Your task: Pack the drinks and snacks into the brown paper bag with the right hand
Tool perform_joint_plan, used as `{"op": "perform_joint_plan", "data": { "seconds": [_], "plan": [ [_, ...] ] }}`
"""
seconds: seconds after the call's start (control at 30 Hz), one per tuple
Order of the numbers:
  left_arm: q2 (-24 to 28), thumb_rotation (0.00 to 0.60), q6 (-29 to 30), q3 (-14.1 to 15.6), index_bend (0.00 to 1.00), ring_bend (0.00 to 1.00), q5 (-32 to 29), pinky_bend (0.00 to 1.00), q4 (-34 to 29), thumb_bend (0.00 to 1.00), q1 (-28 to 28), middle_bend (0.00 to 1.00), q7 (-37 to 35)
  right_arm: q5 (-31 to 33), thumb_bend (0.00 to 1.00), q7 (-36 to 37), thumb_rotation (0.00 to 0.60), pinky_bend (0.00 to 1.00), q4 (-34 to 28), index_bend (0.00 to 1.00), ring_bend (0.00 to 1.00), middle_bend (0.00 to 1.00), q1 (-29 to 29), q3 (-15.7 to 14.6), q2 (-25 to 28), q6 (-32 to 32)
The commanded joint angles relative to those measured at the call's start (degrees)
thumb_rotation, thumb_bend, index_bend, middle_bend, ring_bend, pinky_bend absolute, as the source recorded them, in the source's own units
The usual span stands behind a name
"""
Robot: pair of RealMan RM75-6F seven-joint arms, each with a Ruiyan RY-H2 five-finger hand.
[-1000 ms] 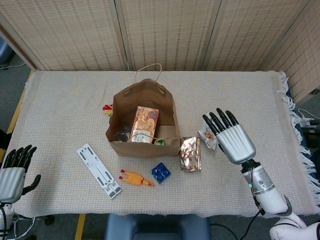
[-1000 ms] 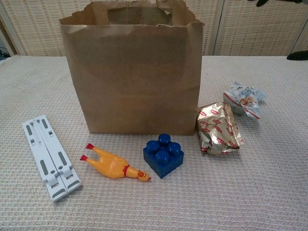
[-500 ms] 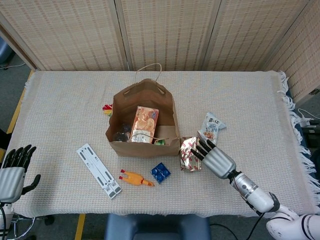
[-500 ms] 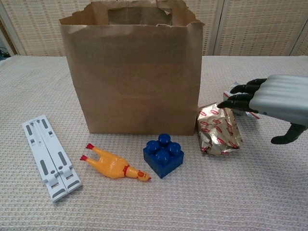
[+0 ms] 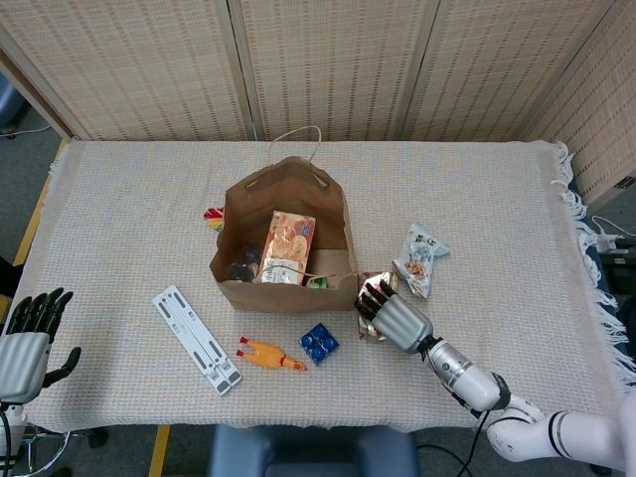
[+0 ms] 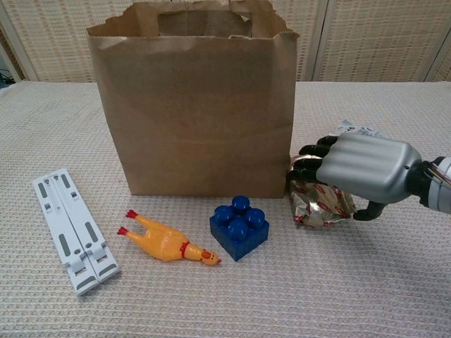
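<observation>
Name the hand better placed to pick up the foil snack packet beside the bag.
Right. The right hand is already draped over the foil snack packet next to the brown paper bag. The left hand sits at the table's far left edge.

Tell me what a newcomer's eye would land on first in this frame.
The brown paper bag standing open mid-table, an orange snack pack upright inside. Just to its right, the right hand lies over the shiny foil snack packet, fingers still open over it. A yellow rubber chicken and blue block lie in front.
</observation>
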Motion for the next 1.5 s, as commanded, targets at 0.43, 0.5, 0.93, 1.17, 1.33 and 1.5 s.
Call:
{"op": "perform_joint_plan", "data": {
  "seconds": [0.43, 0.5, 0.93, 1.17, 1.33, 1.5],
  "plan": [
    [0.2, 0.600, -0.2, 0.1, 0.02, 0.00, 0.2, 0.00, 0.2, 0.36, -0.1, 0.00, -0.8, -9.4, 0.36, 5.0, 0.600, 0.58, 5.1, 0.66, 0.52, 0.53, -1.7, -1.0, -3.0, 9.4],
    [0.2, 0.600, -0.2, 0.2, 0.02, 0.00, 0.3, 0.00, 0.2, 0.36, -0.1, 0.00, -0.7, -11.1, 0.37, 6.4, 0.600, 0.58, 2.1, 0.66, 0.52, 0.53, -2.7, -1.4, 0.1, 12.0],
    [-0.1, 0.600, 0.2, 0.1, 0.02, 0.00, 0.1, 0.00, -0.1, 0.36, 0.1, 0.00, 0.2, -16.2, 0.37, 8.4, 0.600, 0.58, -17.6, 0.65, 0.53, 0.53, -6.4, 5.6, 19.3, 27.1],
    [-0.1, 0.600, 0.3, 0.0, 0.02, 0.00, 0.0, 0.00, -0.2, 0.36, 0.1, 0.00, 0.4, -8.8, 0.37, 4.1, 0.600, 0.58, -27.2, 0.65, 0.53, 0.53, -2.7, 16.2, 23.2, 25.7],
    [-0.1, 0.600, 0.2, 0.1, 0.02, 0.00, 0.1, 0.00, -0.1, 0.36, 0.1, 0.00, -0.1, 0.2, 0.37, -3.9, 0.600, 0.58, -29.3, 0.64, 0.53, 0.53, 3.3, 21.8, 20.5, 19.7],
    [0.1, 0.600, 0.0, 0.0, 0.02, 0.00, 0.1, 0.00, 0.0, 0.36, 0.0, 0.00, -0.6, 9.8, 0.37, -13.0, 0.600, 0.58, -28.3, 0.63, 0.53, 0.53, 10.6, 25.1, 14.5, 15.1]
  ]
}}
